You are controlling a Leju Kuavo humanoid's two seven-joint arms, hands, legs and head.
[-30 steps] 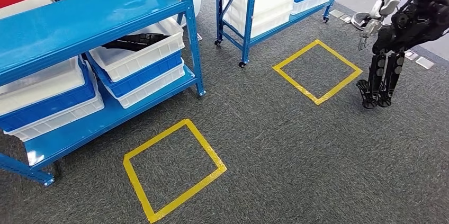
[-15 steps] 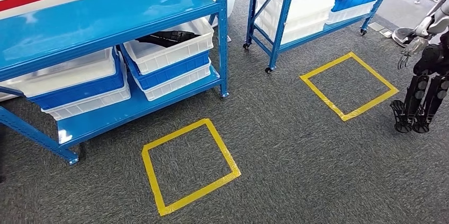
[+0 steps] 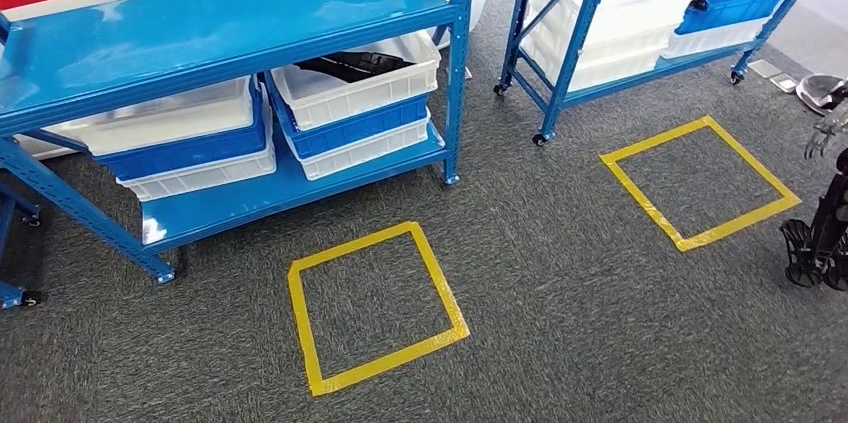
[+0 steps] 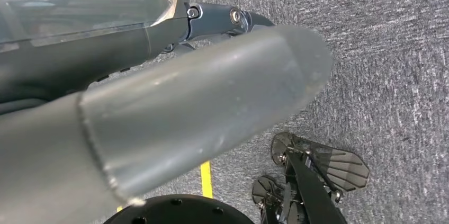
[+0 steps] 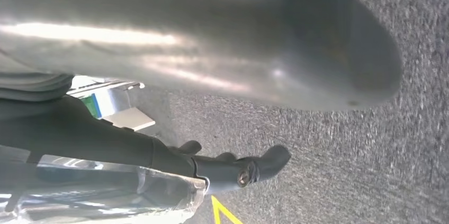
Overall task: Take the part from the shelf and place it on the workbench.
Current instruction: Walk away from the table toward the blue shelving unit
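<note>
Black, long and angular: the part [image 3: 355, 66] lies in the top white bin [image 3: 395, 88] on the near blue shelf [image 3: 230, 18], lower level. Left hand [image 4: 174, 102] and right hand [image 5: 212, 49] hang over grey carpet [image 3: 560, 273], fingers apart, holding nothing. 2 yellow tape squares [image 3: 375, 308] mark the floor.

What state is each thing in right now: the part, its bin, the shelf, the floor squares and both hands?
Black part: lying in the white bin, not yet taken.
White bin: uncovered, stacked on a blue bin.
Near shelf: top level bare.
Near yellow square: nothing inside.
Far yellow square: nothing inside.
Left hand: open, holding nothing.
Right hand: open, holding nothing.
</note>
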